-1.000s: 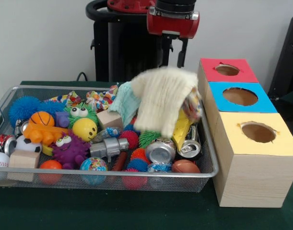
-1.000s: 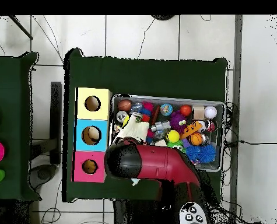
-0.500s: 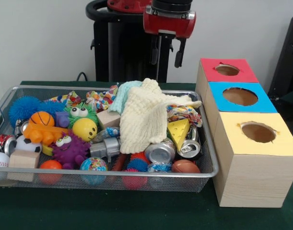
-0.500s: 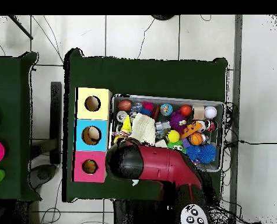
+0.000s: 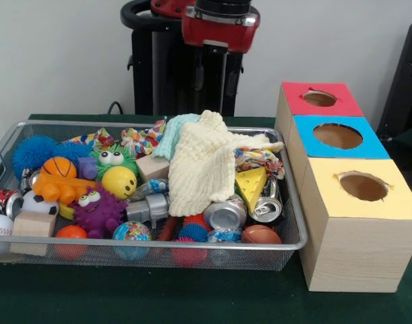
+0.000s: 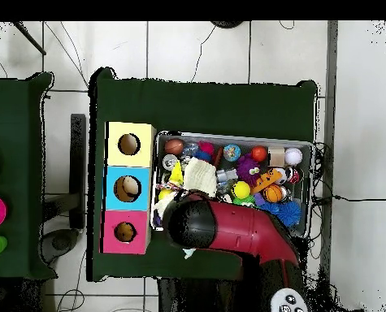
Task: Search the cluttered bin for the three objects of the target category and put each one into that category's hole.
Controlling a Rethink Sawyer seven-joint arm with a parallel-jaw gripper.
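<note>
The wire mesh bin (image 5: 152, 244) sits on the green table, full of toys; it also shows in the overhead view (image 6: 310, 148). A cream knitted cloth (image 5: 202, 165) lies on the pile at the bin's middle right, and in the overhead view (image 6: 200, 175). The red-faced hole (image 5: 319, 98) is the farthest of three on the wooden box, and shows in the overhead view (image 6: 125, 232). My gripper (image 5: 216, 79) hangs high above the bin's far edge, open and empty, left of the red hole. In the overhead view my arm (image 6: 220, 231) hides it.
A blue-faced hole (image 5: 337, 136) and a yellow-faced hole (image 5: 363, 185) lie nearer on the same box. The bin holds at least three cans (image 5: 225, 214), a yellow cheese wedge (image 5: 251, 185), a purple spiky toy (image 5: 98, 209), wooden blocks (image 5: 34, 224) and several balls.
The cream cloth, in the air under the gripper a second ago, has dropped onto the pile and lies still. The gripper has moved left in the front view and is empty.
</note>
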